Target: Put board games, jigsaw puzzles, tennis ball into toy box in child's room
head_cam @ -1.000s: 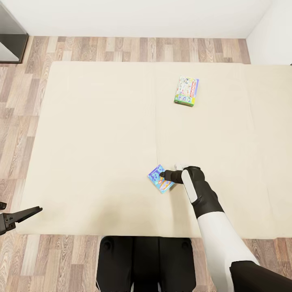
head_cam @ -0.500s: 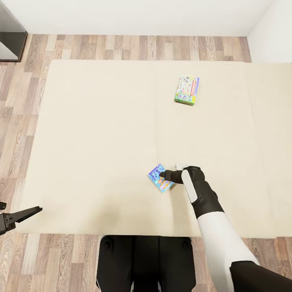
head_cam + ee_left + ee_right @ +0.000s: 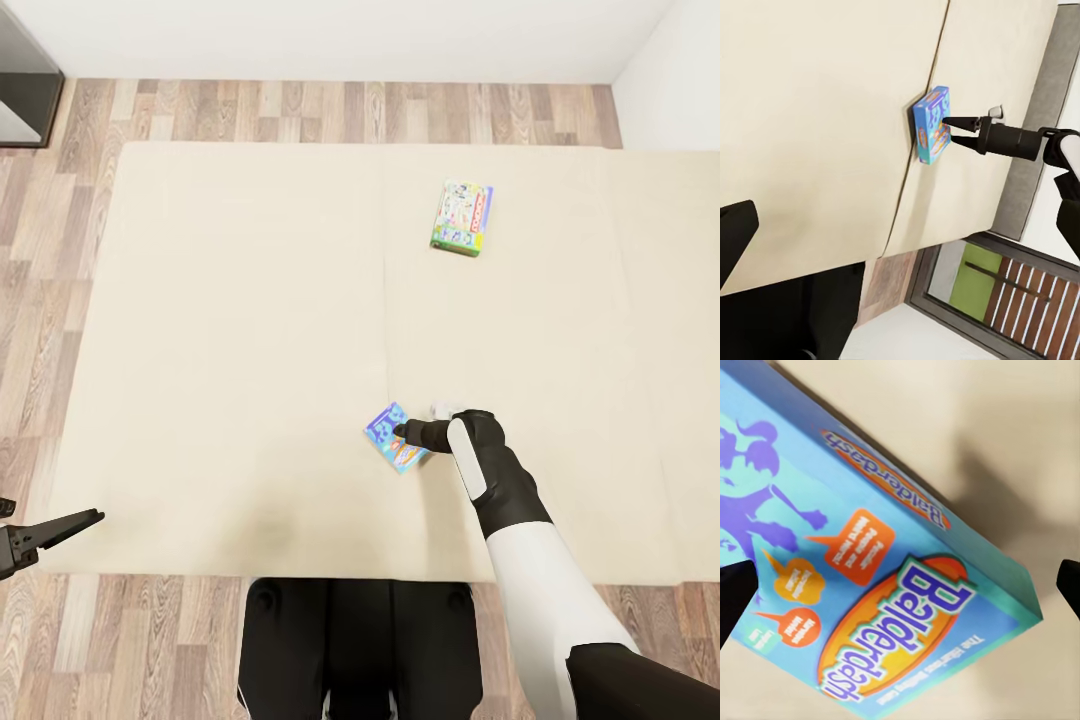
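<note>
A blue-purple board game [image 3: 388, 438] lies on the beige bed [image 3: 250, 330] near its front edge. My right gripper [image 3: 402, 432] is at that box's right side, open, and one fingertip [image 3: 735, 589] shows at each side of the printed cover [image 3: 870, 585]. The left wrist view shows the same box [image 3: 931, 125] with the right gripper's [image 3: 947, 129] two tips against it. A green-edged, pale blue board game [image 3: 461, 218] lies farther back on the bed, to the right of centre. My left gripper [image 3: 55, 522] hangs open off the bed's front left corner, holding nothing.
Wood-plank floor [image 3: 300, 110] runs behind and to the left of the bed. A dark cabinet [image 3: 25, 90] stands at the back left, and a white wall [image 3: 670, 80] closes the right side. My dark base [image 3: 360, 640] is against the bed's front edge.
The head view has drifted slightly, showing a bit more floor in front of the bed. Both grippers and both board games have kept their places.
</note>
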Tool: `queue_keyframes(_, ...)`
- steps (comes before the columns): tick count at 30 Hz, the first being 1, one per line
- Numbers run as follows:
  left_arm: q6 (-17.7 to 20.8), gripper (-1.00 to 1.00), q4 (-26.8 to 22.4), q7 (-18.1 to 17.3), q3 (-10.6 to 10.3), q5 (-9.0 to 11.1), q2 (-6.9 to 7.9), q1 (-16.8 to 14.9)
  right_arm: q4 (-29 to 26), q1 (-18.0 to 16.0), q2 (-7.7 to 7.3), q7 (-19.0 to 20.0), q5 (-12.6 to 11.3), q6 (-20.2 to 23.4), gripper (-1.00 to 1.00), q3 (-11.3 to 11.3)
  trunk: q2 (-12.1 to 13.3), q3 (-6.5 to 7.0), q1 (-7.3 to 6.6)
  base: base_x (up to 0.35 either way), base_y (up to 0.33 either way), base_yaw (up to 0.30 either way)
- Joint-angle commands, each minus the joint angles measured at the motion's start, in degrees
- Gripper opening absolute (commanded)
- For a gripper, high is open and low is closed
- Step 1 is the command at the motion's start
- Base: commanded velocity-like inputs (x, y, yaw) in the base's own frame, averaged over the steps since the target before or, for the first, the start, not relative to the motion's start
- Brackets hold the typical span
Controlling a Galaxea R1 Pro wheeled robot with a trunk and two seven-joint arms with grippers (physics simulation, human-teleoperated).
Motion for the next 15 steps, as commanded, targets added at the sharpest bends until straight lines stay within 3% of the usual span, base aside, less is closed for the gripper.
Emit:
queue_keyframes(1, 0.6, 1.00, 0.0, -0.3, 0.0, -0.1, 0.02, 0.0, -0.1, 0.0, 0.05, -0.5, -0.6, 0.2, 1.00, -0.1, -0.1, -0.14, 0.03, 0.000, 0.000, 0.000)
queue_keyframes(15, 0.6, 1.00, 0.0, -0.3, 0.0, -0.1, -0.04, 0.0, -0.1, 0.0, 0.05, -0.5, -0.6, 0.2, 1.00, -0.1, -0.1, -1.09, 0.03, 0.000, 0.000, 0.000)
